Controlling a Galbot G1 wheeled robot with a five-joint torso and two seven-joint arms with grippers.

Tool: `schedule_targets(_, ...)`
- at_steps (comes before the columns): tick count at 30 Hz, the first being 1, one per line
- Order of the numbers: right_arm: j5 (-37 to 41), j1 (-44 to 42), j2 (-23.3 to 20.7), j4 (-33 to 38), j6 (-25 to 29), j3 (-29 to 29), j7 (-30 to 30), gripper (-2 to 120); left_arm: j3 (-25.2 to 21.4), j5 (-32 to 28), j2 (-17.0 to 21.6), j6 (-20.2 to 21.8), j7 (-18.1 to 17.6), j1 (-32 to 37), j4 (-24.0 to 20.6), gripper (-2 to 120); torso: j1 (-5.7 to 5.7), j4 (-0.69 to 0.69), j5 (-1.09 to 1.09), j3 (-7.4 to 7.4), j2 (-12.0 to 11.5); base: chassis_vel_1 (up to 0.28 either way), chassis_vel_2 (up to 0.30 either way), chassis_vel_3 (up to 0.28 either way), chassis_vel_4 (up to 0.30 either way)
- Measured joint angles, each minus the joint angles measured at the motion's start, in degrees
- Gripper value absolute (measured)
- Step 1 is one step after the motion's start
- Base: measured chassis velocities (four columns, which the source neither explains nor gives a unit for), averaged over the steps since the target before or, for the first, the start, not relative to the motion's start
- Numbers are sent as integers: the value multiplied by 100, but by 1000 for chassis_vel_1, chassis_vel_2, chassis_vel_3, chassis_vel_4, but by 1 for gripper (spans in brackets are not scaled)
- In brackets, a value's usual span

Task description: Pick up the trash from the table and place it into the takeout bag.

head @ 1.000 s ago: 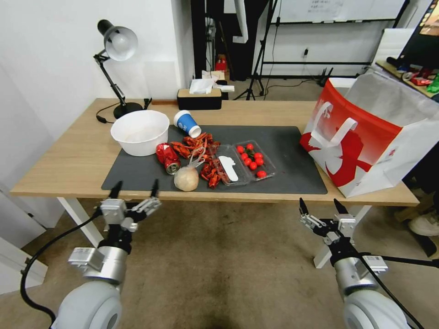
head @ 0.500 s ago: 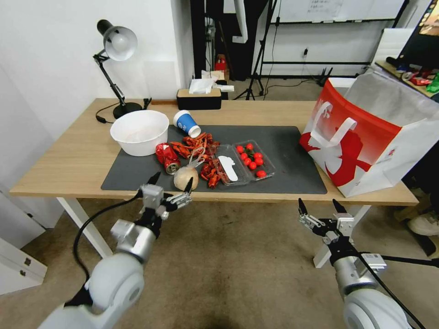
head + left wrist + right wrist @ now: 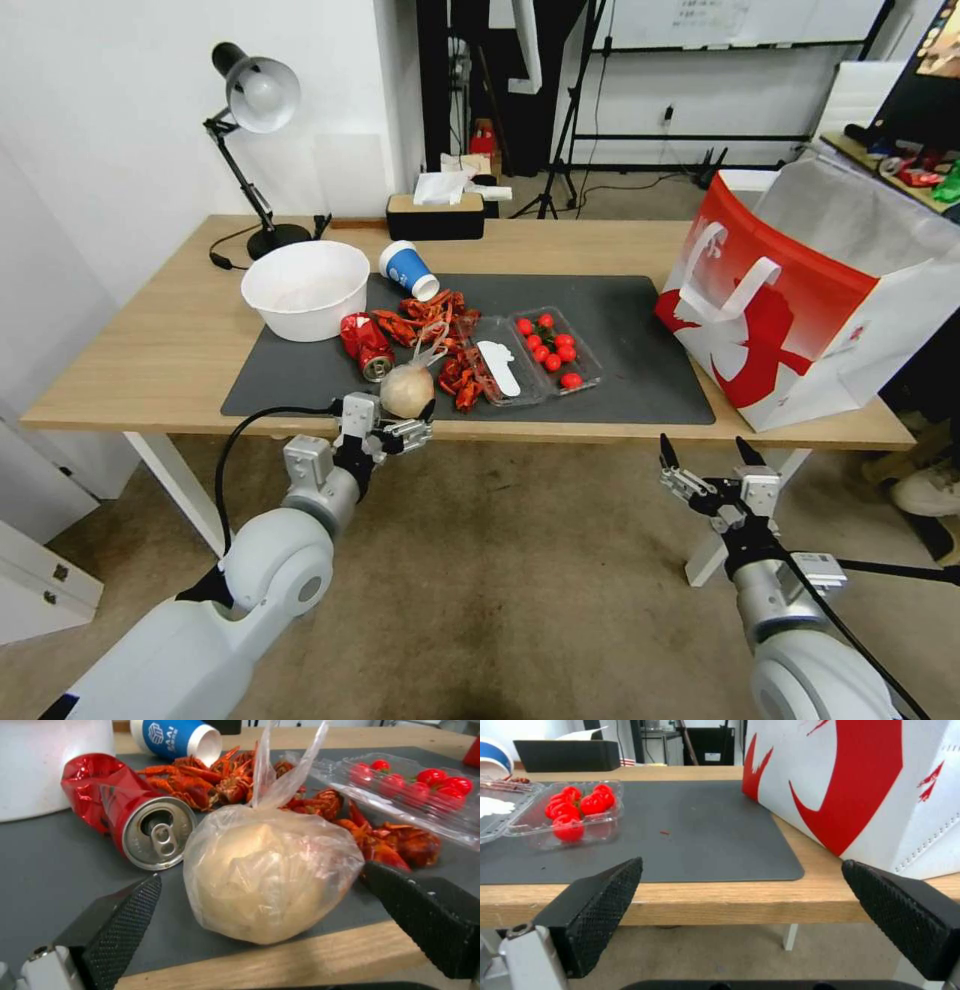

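clear plastic, knotted on top: the bag with the beige lump (image 3: 272,877) sits at the mat's (image 3: 650,390) near edge, beside the dented red can (image 3: 132,819). our left gripper (image 3: 392,425) brackets it, jaws spread, not touching. our right gripper (image 3: 712,470) hangs just in front of the table (image 3: 150,340), jaws spread, near the takeout bag (image 3: 800,300).

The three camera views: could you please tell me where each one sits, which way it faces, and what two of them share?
Head view: high on the robot, looking forward and down over the table; both arms show, left gripper open at the clear bag, right gripper open in front of the table edge.
Left wrist view: on the left wrist, facing the clear bag between its fingers, with the red can behind.
Right wrist view: on the right wrist, facing the takeout bag across the mat.
Shared: both wrist views show the tomato tray.
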Motion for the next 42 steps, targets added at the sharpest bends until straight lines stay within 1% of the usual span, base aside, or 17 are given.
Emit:
schedule_targets(5, -6, -17, 32, -11, 0, 12, 15, 100, 69, -396, -131, 297, -219, -121, 14, 100, 0, 0, 0, 0, 0, 0, 0, 0, 0)
schedule_targets(10, -7, -25, 34, -12, 0, 29, 20, 100, 85, -439, -172, 320, -258, -140, 42, 95, 0, 0, 0, -1, 0, 0, 0, 0, 0)
schedule_targets(11, -7, -27, 34, -13, 0, 37, 22, 100, 85, -457, -191, 320, -295, -144, 47, 90, 0, 0, 0, -1, 0, 0, 0, 0, 0)
schedule_targets(12, -9, -41, 32, -13, 4, 42, 23, 100, 52, -521, -215, 310, -399, -146, 47, 75, 0, 0, 0, -1, 0, 0, 0, 0, 0)
schedule_targets(13, -9, -41, 32, -13, 4, 42, 23, 100, 52, -521, -215, 310, -399, -146, 47, 75, 0, 0, 0, -1, 0, 0, 0, 0, 0)
schedule_targets(16, -23, -59, 43, -7, 21, 37, 22, 100, -2, -638, -196, 285, -494, -133, 32, 56, 0, 0, 0, -1, 0, 0, 0, 0, 0)
schedule_targets(17, -23, -59, 43, -7, 21, 37, 22, 100, -2, -638, -196, 285, -494, -133, 32, 56, 0, 0, 0, -1, 0, 0, 0, 0, 0)
schedule_targets(19, -37, -70, 48, 12, 38, 35, 23, 100, -31, -667, -216, 269, -549, -99, 29, 44, 0, 0, 0, -1, 0, 0, 0, 0, 0)
schedule_targets(22, -39, -79, 48, 20, 49, 35, 24, 100, -48, -667, -227, 264, -560, -71, 11, 40, 0, 0, 0, -1, 0, 0, 0, 0, 0)
schedule_targets(25, -46, -93, 48, 42, 61, 35, 25, 100, -138, -652, -231, 167, -524, 61, -155, 23, 0, 0, -1, -1, 0, 0, 0, 0, 0)
schedule_targets(26, -46, -93, 48, 42, 61, 35, 25, 100, -138, -652, -231, 167, -524, 61, -155, 23, 0, 0, -1, -1, 0, 0, 0, 0, 0)
schedule_targets(29, -62, -99, 62, 77, 65, 25, 26, 100, -367, -639, -142, 7, -314, 186, -481, 9, 0, 0, 0, -1, 0, 0, 0, 0, 0)
schedule_targets(33, -70, -103, 68, 110, 65, 19, 26, 100, -482, -639, 9, -163, -111, 210, -706, 5, 0, 1, 0, -1, 1, 0, 0, 0, 0)
schedule_targets(35, -97, -119, 83, 163, 65, 17, 29, 100, -536, -644, 228, -419, 248, 83, -843, 3, 0, 1, 0, -1, 0, 0, 0, 0, 0)
schedule_targets(37, -113, -129, 91, 180, 65, 17, 29, 100, -527, -655, 279, -479, 331, -3, -846, 3, 0, 2, -1, -1, 1, 0, 0, 0, 0)
schedule_targets(40, -177, -211, 144, 264, 65, 25, 32, 100, -183, -910, 460, -689, 680, -768, -711, 3, 0, 1, -1, -1, 0, 0, 0, 0, 0)
schedule_targets(42, -197, -238, 161, 292, 66, 34, 34, 100, 27, -1003, 484, -723, 754, -1097, -624, 3, 0, 1, 0, -1, 0, 0, 0, 0, 0)
